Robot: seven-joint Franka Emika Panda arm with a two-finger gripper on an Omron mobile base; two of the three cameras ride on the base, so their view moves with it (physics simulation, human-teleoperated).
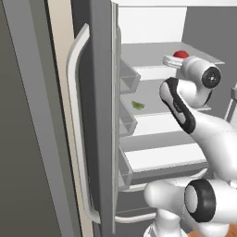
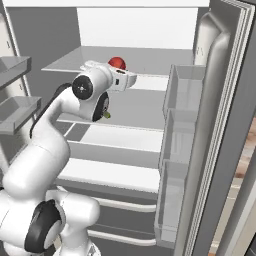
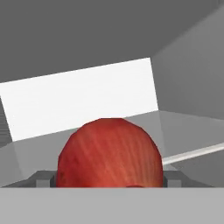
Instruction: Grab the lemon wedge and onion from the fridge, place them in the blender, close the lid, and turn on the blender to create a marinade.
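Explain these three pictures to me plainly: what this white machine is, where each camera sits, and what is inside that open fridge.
The white machine is a robot arm on a base that can drive. Two cameras ride on that base behind the arm, one to its left and one to its right; the third sits on the hand and looks along the gripper. The fridge stands open. On an upper shelf lies a red onion, and the hand is right at it: in the hand view the onion sits between the open fingers, which have not closed on it. One shelf lower lies a small green lemon wedge. Nothing is held.
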